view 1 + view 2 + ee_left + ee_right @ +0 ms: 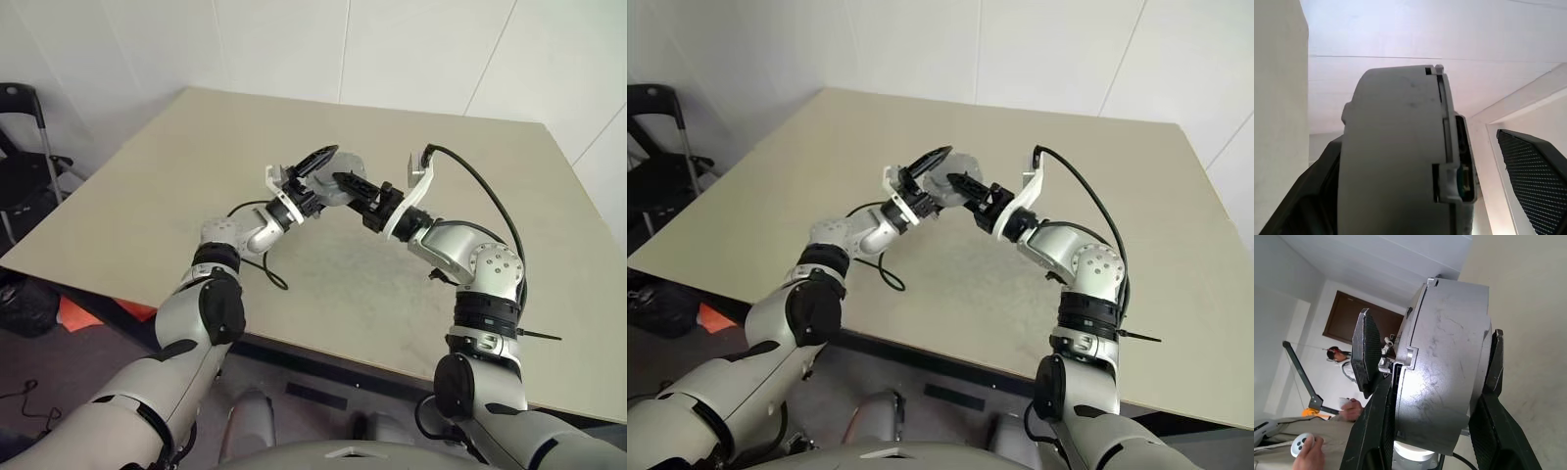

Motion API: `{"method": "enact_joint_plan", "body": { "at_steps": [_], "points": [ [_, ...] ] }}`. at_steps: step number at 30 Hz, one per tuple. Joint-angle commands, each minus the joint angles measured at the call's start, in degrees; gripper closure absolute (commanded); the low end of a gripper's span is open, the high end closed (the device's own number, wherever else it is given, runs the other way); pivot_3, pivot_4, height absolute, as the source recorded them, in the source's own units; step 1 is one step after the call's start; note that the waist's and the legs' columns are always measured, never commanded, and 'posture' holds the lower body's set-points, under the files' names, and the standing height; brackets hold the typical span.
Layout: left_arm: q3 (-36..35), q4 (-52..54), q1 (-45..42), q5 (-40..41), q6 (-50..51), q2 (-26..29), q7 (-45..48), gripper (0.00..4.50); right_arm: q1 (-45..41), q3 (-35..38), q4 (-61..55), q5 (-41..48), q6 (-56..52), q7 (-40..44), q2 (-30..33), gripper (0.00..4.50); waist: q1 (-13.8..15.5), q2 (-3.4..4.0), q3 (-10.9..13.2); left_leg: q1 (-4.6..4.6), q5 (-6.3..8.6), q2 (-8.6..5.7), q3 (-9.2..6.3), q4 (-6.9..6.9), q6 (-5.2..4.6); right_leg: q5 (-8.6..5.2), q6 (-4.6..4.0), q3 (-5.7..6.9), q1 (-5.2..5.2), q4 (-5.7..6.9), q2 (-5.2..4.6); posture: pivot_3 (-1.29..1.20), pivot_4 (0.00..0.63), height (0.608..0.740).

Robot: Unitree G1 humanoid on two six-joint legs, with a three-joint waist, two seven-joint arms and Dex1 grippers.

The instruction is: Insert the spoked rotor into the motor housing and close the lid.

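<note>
Above the table (196,166), the right tool (1430,362) grasps the housing (1442,357); the left tool (318,168) is released around it.

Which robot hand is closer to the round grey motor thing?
Right. The right tool clamps the motor housing above the table. The left tool is open beside it, fingers around it, not gripping.

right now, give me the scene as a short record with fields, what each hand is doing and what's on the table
held item: motor housing, lifted above the table, lid seated on its edge
right hand: fingers clamped on the housing's two flat faces
left hand: open, fingers either side of the housing
background: a person's hand holding a white controller
</note>
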State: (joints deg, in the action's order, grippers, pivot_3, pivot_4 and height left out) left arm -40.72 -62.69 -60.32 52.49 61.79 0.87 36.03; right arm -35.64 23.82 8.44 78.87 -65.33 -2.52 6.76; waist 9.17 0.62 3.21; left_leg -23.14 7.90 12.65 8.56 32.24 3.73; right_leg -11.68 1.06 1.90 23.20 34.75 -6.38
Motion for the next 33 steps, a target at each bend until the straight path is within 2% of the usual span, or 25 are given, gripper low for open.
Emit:
{"method": "enact_joint_plan", "body": {
  "at_steps": [1, 4, 9, 10, 18, 22, 25, 26, 29, 33],
  "points": [
    [0.9, -0.2, -1.6, -0.2, -0.8, 0.1, 1.0, 0.04, -1.5, -0.1, -3.3, 1.8, 1.6, 1.9, 0.5, 2.5, 0.0, 0.0, 0.0, 0.0, 0.0, 0.0, 0.0, 0.02, 0.0, 0.01, -0.02, -0.01, -0.01, 0.01, 0.0, 0.0, 0.0, 0.74],
    [1.3, -0.6, -1.5, -0.5, -1.7, 0.1, 1.1, 0.59, -1.5, -0.3, -3.2, 1.7, 2.0, 1.8, 0.6, 2.5, 0.1, 0.0, 0.0, 0.0, -0.02, 0.0, 0.0, 0.08, 0.02, 0.02, -0.09, -0.03, -0.03, 0.02, -0.01, 0.0, 0.0, 0.74],
    [1.4, -1.2, -1.6, -0.6, -2.5, 0.4, 1.7, 2.3, -1.5, -0.5, -3.0, 1.6, 2.6, 1.6, 0.7, 2.5, 0.0, 0.0, 0.0, -0.02, -0.02, 0.01, 0.0, 0.09, 0.02, 0.08, 0.0, -0.03, -0.03, 0.02, 0.0, 0.0, 0.0, 0.74],
    [1.3, -1.4, -1.6, -0.6, -2.7, 0.5, 1.9, 2.39, -1.6, -0.5, -2.9, 1.5, 2.7, 1.7, 0.8, 2.5, 0.0, 0.0, 0.0, -0.03, -0.02, 0.02, 0.0, 0.08, 0.02, 0.1, 0.02, -0.03, -0.02, 0.01, 0.0, 0.0, 0.0, 0.74],
    [1.2, -2.3, -1.8, -0.8, -3.5, 0.7, 2.3, 2.39, -1.7, -0.7, -1.7, 0.6, 3.6, 2.2, 0.9, 2.5, 0.0, 0.0, 0.0, -0.03, -0.02, 0.02, 0.0, 0.09, 0.01, 0.09, 0.02, -0.03, -0.02, 0.02, 0.0, 0.0, 0.0, 0.74],
    [1.3, -2.5, -2.0, -1.0, -3.9, 0.8, 2.4, 2.39, -1.5, -1.5, -1.6, -2.7, 5.2, 3.4, 1.5, 1.23, 0.0, 0.0, 0.0, -0.02, -0.02, 0.02, 0.0, 0.1, 0.01, 0.09, 0.01, -0.03, -0.02, 0.02, 0.0, 0.0, 0.0, 0.74],
    [0.9, -3.0, -2.0, -0.9, -4.8, 1.0, 2.0, 2.39, -1.7, -3.5, -1.2, -8.8, 8.3, 2.5, 2.4, 0.17, 0.0, 0.0, 0.0, -0.02, -0.02, 0.02, 0.0, 0.1, 0.01, 0.09, 0.01, -0.03, -0.02, 0.02, 0.0, 0.0, 0.0, 0.74],
    [0.9, -3.1, -2.0, -0.9, -5.2, 1.1, 1.8, 2.39, -1.6, -4.4, -1.1, -10.6, 9.2, 2.8, 2.7, 0.04, 0.0, 0.0, 0.0, -0.03, -0.02, 0.02, 0.0, 0.1, 0.01, 0.09, 0.01, -0.03, -0.02, 0.01, 0.0, 0.0, 0.0, 0.74],
    [0.4, -3.3, -2.0, -1.4, -9.0, 1.3, 0.8, 2.39, -1.3, -6.2, -0.1, -14.7, 12.4, 3.2, 3.1, 0.04, 0.0, 0.0, 0.0, -0.03, -0.02, 0.03, 0.0, 0.09, 0.01, 0.09, 0.01, -0.03, -0.02, 0.01, 0.0, 0.0, 0.0, 0.74],
    [-1.4, -4.4, -1.7, -2.5, -21.3, 2.4, -4.1, 2.39, -0.6, -7.7, 1.4, -18.8, 15.7, 3.5, 3.7, 0.04, 0.3, 0.0, 0.0, -0.04, -0.02, 0.01, 0.0, 0.1, 0.01, 0.09, 0.01, -0.03, -0.04, 0.0, -0.01, 0.0, 0.0, 0.74]
  ]
}}
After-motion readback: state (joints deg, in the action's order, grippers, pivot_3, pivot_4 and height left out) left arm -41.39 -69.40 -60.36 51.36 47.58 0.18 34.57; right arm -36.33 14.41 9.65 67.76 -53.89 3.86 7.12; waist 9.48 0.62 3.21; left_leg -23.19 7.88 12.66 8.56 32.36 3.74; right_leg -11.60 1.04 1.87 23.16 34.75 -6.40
